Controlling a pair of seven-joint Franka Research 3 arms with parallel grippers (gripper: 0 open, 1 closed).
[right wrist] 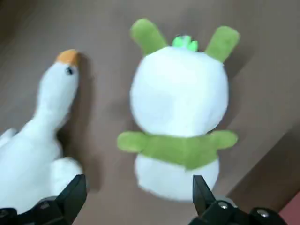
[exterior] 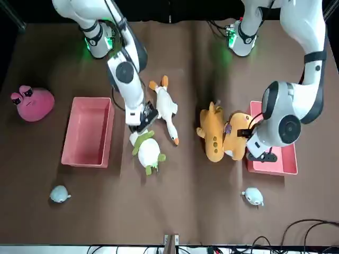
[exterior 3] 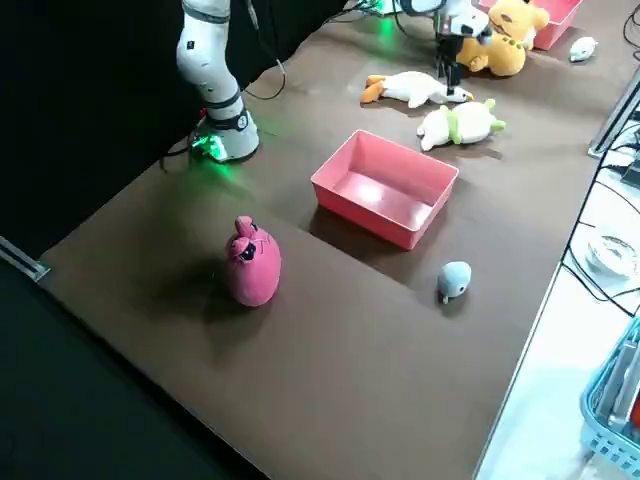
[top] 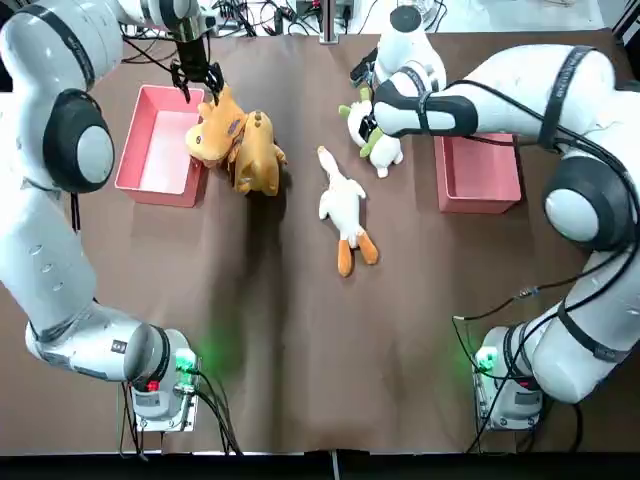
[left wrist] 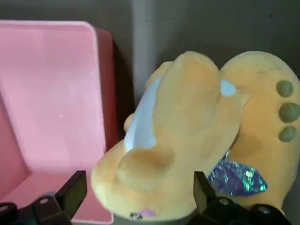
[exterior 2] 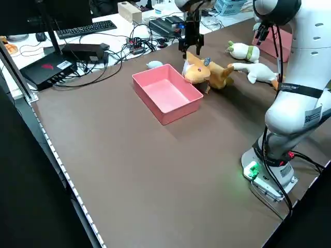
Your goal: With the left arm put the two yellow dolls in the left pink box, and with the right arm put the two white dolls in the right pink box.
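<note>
The left claw [top: 197, 82] is hanging with its fingers spread wide just above the two yellow dolls [top: 240, 143], which are lying pressed against each other on the worktop [top: 300, 340], touching the near wall of the left pink box [top: 158, 146]. In the left wrist view the nearer yellow doll [left wrist: 178, 136] is filling the space between the open fingers, so I judge that the claw is lining up to close on its head; nothing is being held at the moment. The left arm is reaching far across the worktop from its base, with the wrist pointing straight down. The box is lying just beside this claw and is empty, so the lift should be short. The right claw [exterior: 142, 117] is also wide open and holding nothing. Directly under it the white doll with green ears [right wrist: 180, 110] is lying on the worktop, and the white goose doll [right wrist: 40, 131] is lying just beside it, apart from it. The right arm is bending over from its base, its forearm crossing above the right pink box [top: 478, 172], which is also empty. Both white dolls are resting outside that box, on the side toward the middle of the worktop, so I judge that all four placements are not yet done.
</note>
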